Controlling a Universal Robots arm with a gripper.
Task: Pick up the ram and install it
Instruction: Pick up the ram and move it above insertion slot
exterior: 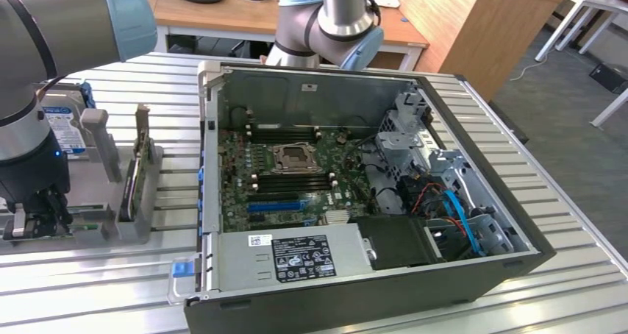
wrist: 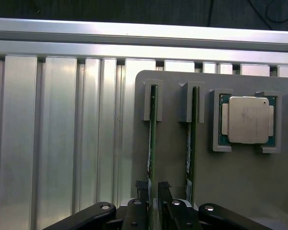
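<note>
Ribbed aluminium table (wrist: 48,143) carries a flat grey holder (wrist: 173,143) with notched posts. Two green memory sticks stand on their thin edges in it, side by side and apart. The ram (wrist: 152,143) nearer the holder's edge is the one being addressed, and the second stick (wrist: 192,139) waits just beside it. A square silver processor chip (wrist: 248,120) lies flat in its own corner brackets on the same holder. Standing the sticks on edge likely leaves both broad faces free, so a claw can come down around one from above. In the wrist view the gripper (wrist: 152,189) straddles the near end of the ram, one black jaw on each side of the board. Whether it is already pressing on the board or only bracketing it cannot be told. In the exterior view the arm stands at the exterior view's left with the gripper (exterior: 40,215) lowered to the holder, near a blue-labelled hard drive (exterior: 61,128). Well apart, toward the exterior view's right, an open computer case (exterior: 490,268) lies on its side. Its motherboard (exterior: 284,194) faces up, probably so the long black memory slots (exterior: 294,178) can be reached from above.
</note>
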